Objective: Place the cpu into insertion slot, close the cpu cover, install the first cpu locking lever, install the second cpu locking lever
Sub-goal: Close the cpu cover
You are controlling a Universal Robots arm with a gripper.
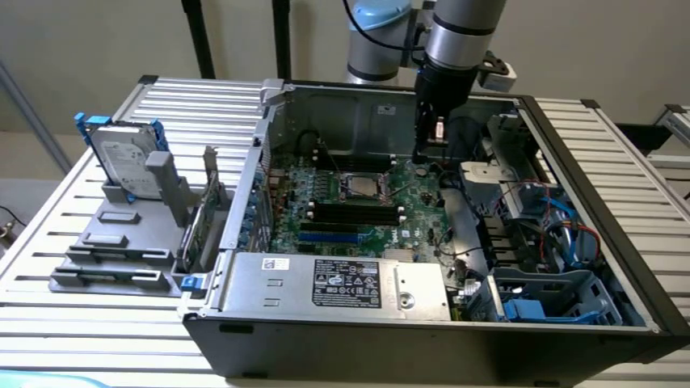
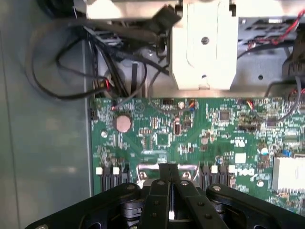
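The open computer case (image 1: 603, 210) lies on a slatted table with the green board (image 1: 323, 226) showing inside. The insertion slot (image 1: 361, 187) sits mid-board, a square socket with a silvery metal frame around a light grey centre. The cpu lies in it and the cpu cover is down around it. My gripper (image 1: 422, 158) hangs over the board's far part, to the exterior view's right of the slot and apart from it. In the wrist view the black fingers (image 2: 162, 191) are pressed together above the board, with a silvery metal edge (image 2: 147, 168) just past their tips.
A silver power supply box (image 1: 334, 283) fills the case's near side. Long black memory slots (image 1: 351, 214) lie just in front of the socket. Blue and black cables (image 1: 561, 226) crowd the exterior view's right. A hard drive (image 1: 124, 158) stands in a grey rack outside the case.
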